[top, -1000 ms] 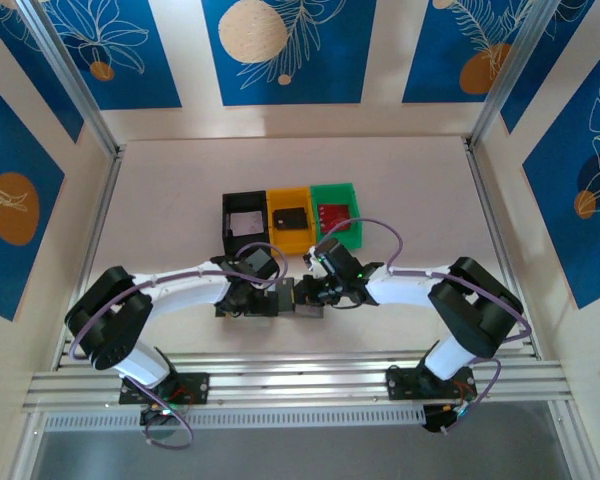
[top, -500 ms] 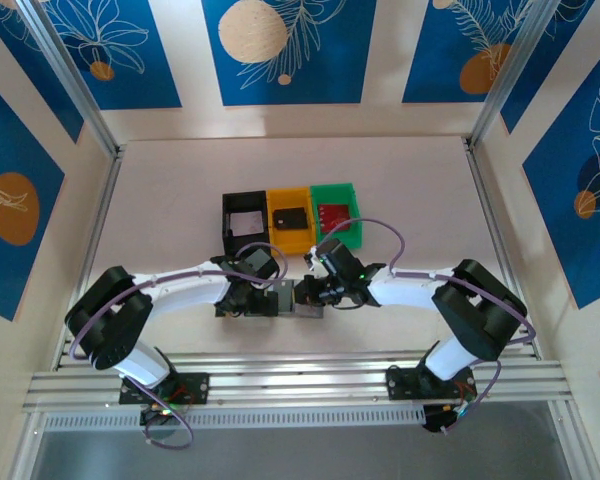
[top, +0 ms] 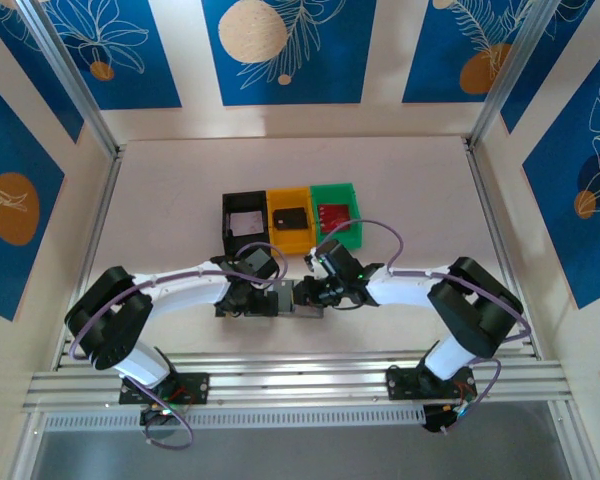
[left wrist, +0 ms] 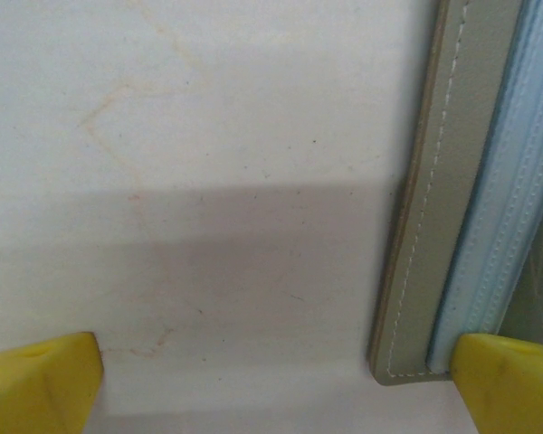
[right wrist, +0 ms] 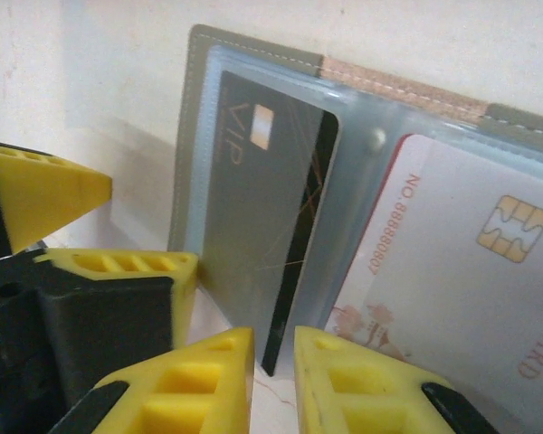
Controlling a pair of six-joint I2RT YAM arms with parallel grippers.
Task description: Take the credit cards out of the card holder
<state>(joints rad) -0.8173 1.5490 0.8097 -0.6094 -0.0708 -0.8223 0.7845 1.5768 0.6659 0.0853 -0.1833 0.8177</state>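
We find the card holder (right wrist: 391,116) open near the table's near edge. Its black card (right wrist: 262,226) runs lengthwise straight away from our right claw (right wrist: 273,380), which is barely parted and empty. The left claw (left wrist: 271,380) gapes wide beside the holder.

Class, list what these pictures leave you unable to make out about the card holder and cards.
- Top view: card holder mostly hidden under left gripper and right gripper; cards too small.
- Left wrist: card holder's inside cut off by right edge.
- Right wrist: white card cut off at right edge; unclear whether right gripper pinches black card.
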